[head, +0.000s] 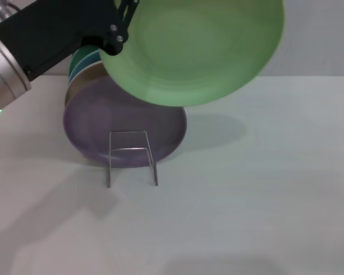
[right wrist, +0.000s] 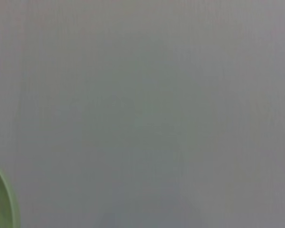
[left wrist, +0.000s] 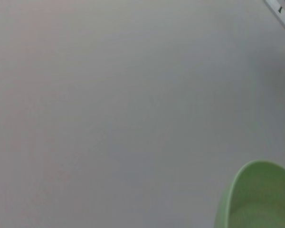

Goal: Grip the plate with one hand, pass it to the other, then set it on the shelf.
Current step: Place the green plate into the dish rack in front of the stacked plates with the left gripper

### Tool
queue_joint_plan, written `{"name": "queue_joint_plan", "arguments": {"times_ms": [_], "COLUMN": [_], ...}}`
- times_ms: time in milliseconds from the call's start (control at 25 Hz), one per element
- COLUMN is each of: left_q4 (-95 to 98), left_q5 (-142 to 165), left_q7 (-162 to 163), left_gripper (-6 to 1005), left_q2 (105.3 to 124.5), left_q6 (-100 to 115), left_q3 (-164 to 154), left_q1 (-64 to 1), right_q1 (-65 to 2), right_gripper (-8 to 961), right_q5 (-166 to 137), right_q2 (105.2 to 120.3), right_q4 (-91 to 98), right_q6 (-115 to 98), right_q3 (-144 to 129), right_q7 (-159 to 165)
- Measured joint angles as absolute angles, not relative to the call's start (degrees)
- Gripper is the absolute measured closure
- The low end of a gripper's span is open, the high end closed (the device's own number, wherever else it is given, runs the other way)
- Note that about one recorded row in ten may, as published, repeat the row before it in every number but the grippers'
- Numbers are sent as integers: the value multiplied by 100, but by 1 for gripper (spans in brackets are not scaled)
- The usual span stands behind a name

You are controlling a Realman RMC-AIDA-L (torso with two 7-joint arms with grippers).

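**Plate held aloft by the left claw, waiting for a second hand**

Nearest the camera, below the claw and a little toward the robot, the small thin silver wire shelf point(head: 132, 157) stands on the pale white table point(head: 264, 200), its rectangular loop facing front. Just behind it stands a lilac round plate point(head: 97, 132), with darker plates stacked behind it.

Above all this, the left gripper point(head: 116, 35) is clamped on the near-left rim of the pale mint-green round plastic plate point(head: 200, 46). The plate is lifted clear of the table and extends away from the claw toward the robot's right, its face tilted toward the head camera. The plate's rim also shows at the edge of each wrist view point(left wrist: 256, 199) point(right wrist: 2, 199).

The right gripper itself is not in view (only its camera catches the rim), so its state cannot be told. The handover likely turns on the plate's free edge, which lies on the right arm's side.
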State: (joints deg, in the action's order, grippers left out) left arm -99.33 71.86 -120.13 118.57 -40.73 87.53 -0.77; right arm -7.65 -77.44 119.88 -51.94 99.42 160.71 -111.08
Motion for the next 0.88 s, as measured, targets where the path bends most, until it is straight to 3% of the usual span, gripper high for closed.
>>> {"name": "queue_joint_plan", "arguments": {"times_ms": [280,880], "left_q4": [-8699,-7182], "left_q5": [5761,5395], "left_q7": [-13269,-14007], "left_gripper": [924,925], "left_q2": [11854,11858], "left_q6": [-5479,-6061], "left_q3": [9479,9887], "left_q1": [-275,-844], "right_q1": [-765,-818], "right_gripper": [286,286], "right_q5": [-7744,-7746], "right_q2": [11988,11979], "right_q4": [-5185,-5185], "right_q6": [9949,9967], "right_q3": [15992,15932], "right_q7": [-11015,-10981]}}
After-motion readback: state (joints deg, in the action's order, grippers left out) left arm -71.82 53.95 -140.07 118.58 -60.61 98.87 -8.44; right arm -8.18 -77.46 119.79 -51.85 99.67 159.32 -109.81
